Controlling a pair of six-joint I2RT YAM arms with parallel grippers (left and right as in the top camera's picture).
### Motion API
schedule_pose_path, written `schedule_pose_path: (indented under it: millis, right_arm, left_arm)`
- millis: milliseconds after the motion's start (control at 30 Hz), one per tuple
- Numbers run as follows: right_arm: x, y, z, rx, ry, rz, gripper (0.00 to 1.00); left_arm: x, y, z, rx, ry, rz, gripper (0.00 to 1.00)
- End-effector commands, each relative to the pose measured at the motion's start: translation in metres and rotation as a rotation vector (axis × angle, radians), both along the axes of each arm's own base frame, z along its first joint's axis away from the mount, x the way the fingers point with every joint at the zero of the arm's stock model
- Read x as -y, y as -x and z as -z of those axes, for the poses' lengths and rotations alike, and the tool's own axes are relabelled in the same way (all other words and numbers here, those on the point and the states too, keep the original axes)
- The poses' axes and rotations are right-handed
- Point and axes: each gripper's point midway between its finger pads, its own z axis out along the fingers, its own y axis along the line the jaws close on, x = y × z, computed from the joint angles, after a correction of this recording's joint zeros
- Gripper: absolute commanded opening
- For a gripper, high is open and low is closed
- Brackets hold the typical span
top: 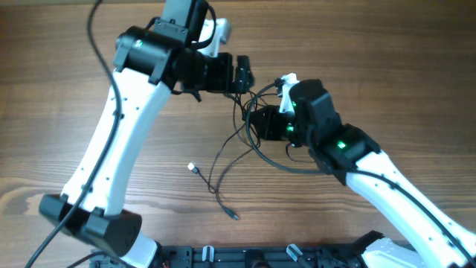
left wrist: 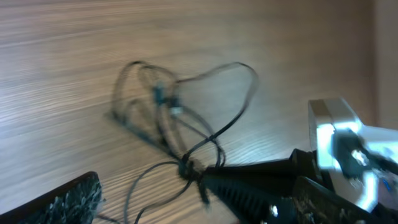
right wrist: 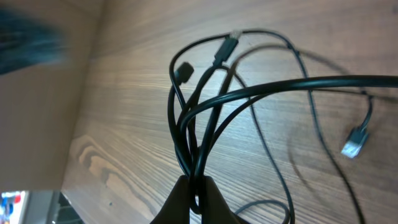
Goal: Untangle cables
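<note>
Cables (right wrist: 261,89): thin, glossy black cords in loose overlapping loops, mid-bench between the 2 arms.
Plug ends: 1 silvery-white tip (top: 192,168) and 1 dark tip (top: 233,215) lie on the bench, apart from the loops.
Right pincer (right wrist: 194,193): pinched tight on a bundle of several strands.
Left pincer (top: 245,77): fingers spread wide; a knot of cord sits at the right pincer's tip, though the view is blurred.
Bench (top: 74,59): flat, matte, brown wood grain.

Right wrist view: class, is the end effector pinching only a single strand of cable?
No: several black strands of the cables run together into the closed right end effector.
</note>
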Motion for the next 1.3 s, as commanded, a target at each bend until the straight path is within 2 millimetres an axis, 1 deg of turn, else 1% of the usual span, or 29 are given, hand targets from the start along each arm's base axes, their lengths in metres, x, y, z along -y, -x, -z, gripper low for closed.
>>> schedule_pose_path:
  millis: [0, 67, 133, 167, 233, 267, 300, 367, 400, 500, 633, 733, 833, 933, 1000, 1033, 1167, 1267]
  right_arm:
    - [0.001, 0.010, -0.051, 0.185, -0.018, -0.089, 0.04]
    - [0.005, 0.011, -0.071, 0.260, -0.012, -0.094, 0.04]
    - [0.013, 0.010, -0.079, 0.300, 0.009, -0.064, 0.04]
    - [0.018, 0.008, -0.079, 0.307, 0.026, -0.039, 0.04]
    - [0.022, 0.006, -0.078, 0.315, 0.048, -0.029, 0.04]
    - [0.022, 0.007, -0.076, 0.312, 0.056, -0.033, 0.04]
    - [0.023, 0.007, -0.074, 0.307, 0.062, -0.031, 0.04]
    - [0.026, 0.007, -0.072, 0.301, 0.075, -0.020, 0.04]
    - [0.026, 0.007, -0.072, 0.301, 0.076, -0.017, 0.04]
    - [0.026, 0.006, -0.072, 0.292, 0.068, -0.009, 0.04]
    - [0.026, 0.006, -0.072, 0.287, 0.064, -0.005, 0.04]
    - [0.026, 0.007, -0.072, 0.285, 0.062, -0.004, 0.04]
    - [0.026, 0.006, -0.072, 0.284, 0.062, -0.003, 0.04]
    - [0.026, 0.006, -0.072, 0.281, 0.059, 0.000, 0.04]
    - [0.026, 0.006, -0.072, 0.268, 0.048, 0.010, 0.05]
    - [0.026, 0.006, -0.072, 0.267, 0.047, 0.011, 0.04]
    - [0.026, 0.007, -0.072, 0.267, 0.047, 0.011, 0.05]
    - [0.026, 0.007, -0.072, 0.267, 0.047, 0.010, 0.05]
  left_arm:
    - [0.027, 0.011, -0.016, -0.001, 0.163, 0.153, 1.00]
    - [0.029, 0.012, -0.018, -0.042, 0.191, 0.110, 1.00]
    - [0.029, 0.011, -0.019, -0.080, 0.203, 0.060, 1.00]
    - [0.029, 0.011, -0.018, -0.078, 0.202, 0.059, 0.99]
    - [0.020, 0.005, -0.013, -0.059, 0.150, 0.025, 0.95]
    - [0.008, -0.001, -0.006, -0.050, 0.089, -0.020, 0.95]
    - [0.003, -0.003, -0.003, -0.049, 0.063, -0.045, 0.94]
    - [-0.002, -0.005, 0.000, -0.047, 0.038, -0.065, 0.93]
    - [-0.004, -0.005, 0.001, -0.049, 0.031, -0.068, 0.91]
    - [-0.003, -0.004, 0.002, -0.050, 0.027, -0.065, 0.89]
    - [-0.005, -0.004, 0.005, -0.044, -0.004, -0.071, 0.90]
    - [-0.003, 0.001, 0.007, -0.062, -0.008, -0.063, 0.93]
    - [0.005, 0.013, 0.008, -0.099, 0.000, -0.032, 0.93]
    - [0.019, 0.023, 0.011, -0.104, -0.005, 0.010, 0.96]
    - [0.029, 0.027, 0.017, -0.106, -0.008, 0.039, 0.96]
    - [0.031, 0.028, 0.023, -0.108, -0.022, 0.044, 0.96]
    - [0.025, 0.023, 0.040, -0.119, -0.076, 0.023, 0.90]
    - [0.021, 0.020, 0.041, -0.123, -0.078, 0.010, 0.88]
